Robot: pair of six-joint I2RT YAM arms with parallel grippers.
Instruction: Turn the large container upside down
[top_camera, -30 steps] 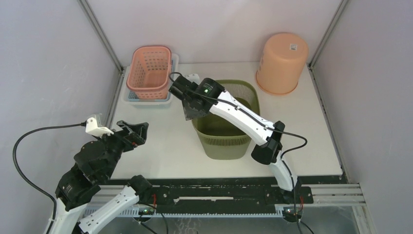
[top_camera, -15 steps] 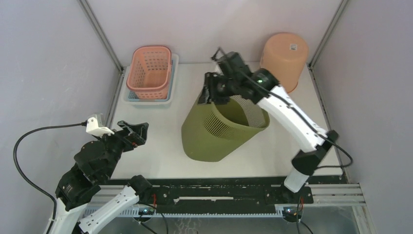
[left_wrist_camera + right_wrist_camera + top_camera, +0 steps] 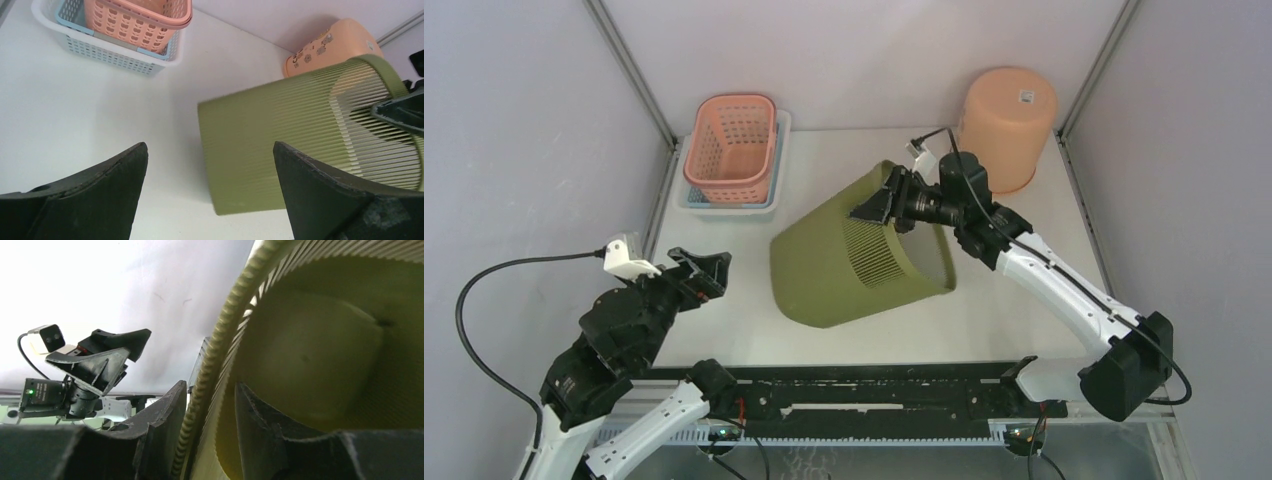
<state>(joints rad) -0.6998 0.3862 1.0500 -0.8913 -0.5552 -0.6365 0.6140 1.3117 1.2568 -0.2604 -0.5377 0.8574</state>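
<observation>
The large container point(image 3: 849, 255) is an olive green slatted bin, tipped over on its side, with its base toward the front left and its mouth toward the back right. My right gripper point(image 3: 890, 196) is shut on its upper rim, one finger outside the wall and one inside. The right wrist view shows the ribbed rim point(image 3: 226, 330) running between the right gripper point(image 3: 210, 385) fingers, with the bin's inside beyond. My left gripper point(image 3: 700, 271) stands open at the front left, apart from the bin. In the left wrist view the bin point(image 3: 280, 145) lies ahead of the left gripper point(image 3: 210, 146).
A pink basket point(image 3: 732, 145) sits in a white tray point(image 3: 686, 198) at the back left. An orange bucket point(image 3: 1004, 125) stands upside down at the back right. Grey walls close in the table on three sides.
The bin went from standing upright to lifted and tipped onto its side. My right arm swung to the right and back, with its grip on the rim. The left arm stayed put.
</observation>
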